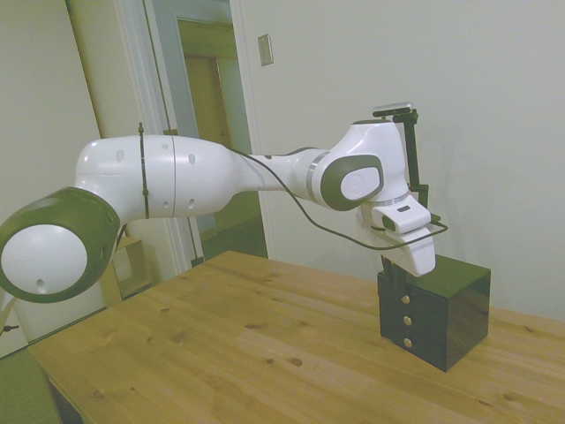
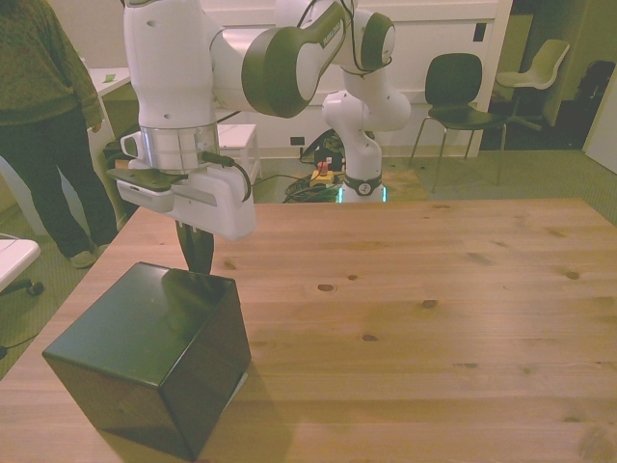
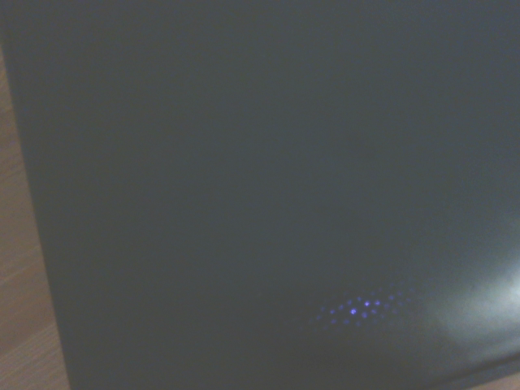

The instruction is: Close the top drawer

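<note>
Cabinets: one small black cube cabinet (image 1: 437, 309) stands on the wooden table (image 1: 247, 353), near the front view's left edge.
Drawers: three, stacked on the cabinet's face; each has one small round gold knob, so three knobs in all.
Top drawer: the top drawer (image 1: 402, 285) is the uppermost of the three, at the cabinet's upper front edge, with its knob (image 1: 404, 299) directly under the pincer.
Pincer: the pincer (image 2: 198, 253) hangs just in front of the cabinet's drawer face, its tips below the top edge; its dark fingers sit close together with nothing between them.
Side view only: drawer fronts and knobs.
Front view only: the cabinet's plain back, two chairs (image 2: 461, 96), and a person (image 2: 43, 116) standing at the front view's left.
Wrist view: a blurred dark cabinet top (image 3: 260, 179) with a strip of table.
Writing: none legible.
</note>
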